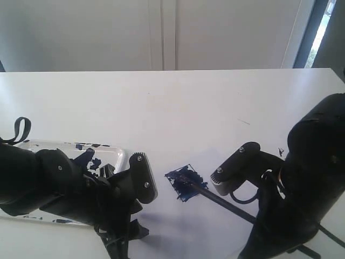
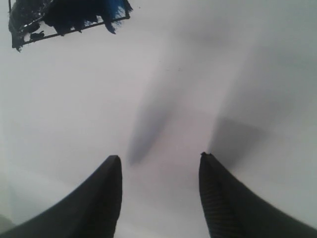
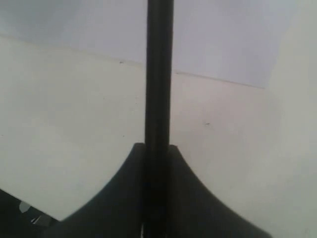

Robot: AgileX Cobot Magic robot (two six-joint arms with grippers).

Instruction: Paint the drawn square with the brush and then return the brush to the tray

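Note:
The drawn square (image 1: 184, 184) lies on the white paper in front of centre, its inside smeared dark blue; it also shows as a black outline with blue smears (image 2: 64, 17) in the left wrist view. The brush (image 1: 223, 202) slants from the right arm down to the square, its tip resting on the painted patch. My right gripper (image 3: 157, 148) is shut on the brush handle (image 3: 159, 74). The tray (image 1: 116, 154), silvery with blue-black smears, sits at the left, largely behind my left arm. My left gripper (image 2: 159, 161) is open over bare white surface, holding nothing.
The white paper sheet (image 1: 215, 162) lies on a white table (image 1: 161, 102); its edge crosses the right wrist view (image 3: 223, 79). A black cable (image 1: 21, 129) loops up by the left arm. A wall stands behind the table.

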